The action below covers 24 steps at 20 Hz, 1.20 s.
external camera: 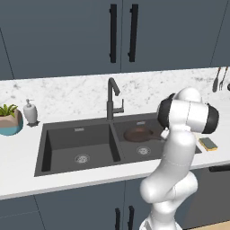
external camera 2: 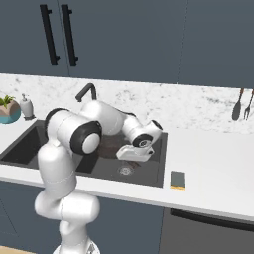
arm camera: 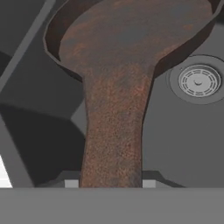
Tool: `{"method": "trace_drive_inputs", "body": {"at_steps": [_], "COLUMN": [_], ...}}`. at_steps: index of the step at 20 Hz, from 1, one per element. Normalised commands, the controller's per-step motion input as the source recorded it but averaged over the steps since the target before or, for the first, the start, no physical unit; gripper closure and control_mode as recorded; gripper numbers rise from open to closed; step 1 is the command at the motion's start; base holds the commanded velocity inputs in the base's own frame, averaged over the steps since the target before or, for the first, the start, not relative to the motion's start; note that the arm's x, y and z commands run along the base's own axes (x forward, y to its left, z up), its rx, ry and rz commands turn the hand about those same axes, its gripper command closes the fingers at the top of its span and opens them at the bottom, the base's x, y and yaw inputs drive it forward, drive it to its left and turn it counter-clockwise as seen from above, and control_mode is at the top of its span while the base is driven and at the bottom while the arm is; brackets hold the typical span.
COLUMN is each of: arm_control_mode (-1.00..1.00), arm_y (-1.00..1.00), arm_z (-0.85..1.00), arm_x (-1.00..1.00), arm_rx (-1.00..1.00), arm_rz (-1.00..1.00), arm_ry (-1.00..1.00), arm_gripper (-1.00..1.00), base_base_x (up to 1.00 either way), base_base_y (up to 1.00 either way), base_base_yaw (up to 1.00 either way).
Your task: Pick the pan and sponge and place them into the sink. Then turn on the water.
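In the right basin of the dark grey rectangular double-basin sink (external camera: 45,148), the round shallow rust-brown frying pan (external camera: 137,134) is held up by its handle above the matte floor, just behind the round ribbed metal drain (external camera: 143,150). The hand (external camera 2: 133,155) reaches down into that basin over the pan's handle. In the hand view the mottled, rough-looking handle (arm camera: 114,140) runs straight up between the two small finger tips (arm camera: 71,183), which sit close on either side of it. The small yellow rectangular sponge (external camera: 208,143) with a darker top lies flat on the plain white countertop, right of the sink and apart from it. The tall dark gooseneck faucet (external camera: 112,99) stands behind the divider. A white soap pump bottle (external camera: 30,112) stands at the far left.
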Motion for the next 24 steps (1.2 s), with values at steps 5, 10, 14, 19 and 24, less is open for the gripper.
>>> {"method": "trace_drive_inputs", "body": {"at_steps": [5,10,14,19,24], "arm_control_mode": [-1.0,-1.0,-1.0,-1.0,-1.0], "arm_y": [0.0,0.01,0.07,0.16,0.02], "arm_z": [-0.31,-0.17,-0.26,-0.43,-0.46], "arm_x": [0.11,0.0,0.19,0.45,0.57], "arm_rx": [-0.13,-0.02,0.0,-0.04,-0.01], "arm_rz": [0.06,0.15,0.15,0.09,0.02], "arm_ry": [0.03,0.08,0.07,0.05,0.0], "arm_gripper": [1.0,1.0,1.0,1.0,1.0], "base_base_x": [0.0,0.0,0.0,0.0,0.0], "base_base_y": [0.0,0.0,0.0,0.0,0.0], "base_base_yaw": [0.0,0.0,0.0,0.0,0.0]}}
